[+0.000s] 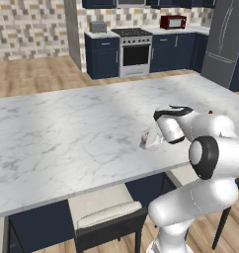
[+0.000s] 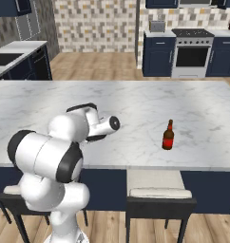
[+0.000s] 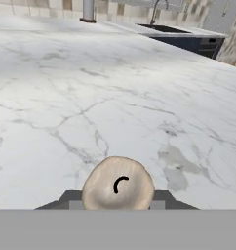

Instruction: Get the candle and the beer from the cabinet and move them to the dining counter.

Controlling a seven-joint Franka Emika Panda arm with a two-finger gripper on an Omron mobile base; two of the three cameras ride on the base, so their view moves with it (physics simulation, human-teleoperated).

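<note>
Candle (image 3: 118, 185) in pincer (image 3: 118, 204), wick end toward camera.

Counted 1 beer (image 2: 168, 136), 1 candle (image 3: 118, 184), 1 dining counter (image 1: 67, 128), 3 stools (image 2: 157, 192), 1 stove (image 1: 135, 52), 1 microwave (image 1: 173, 21).

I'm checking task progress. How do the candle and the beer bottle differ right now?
The beer bottle stands free and upright on the dining counter; the candle sits between the gripper fingers above it. The bottle is tall, slim and brown with a red label; the candle is a squat beige stub. Both are out of the cabinet.
</note>
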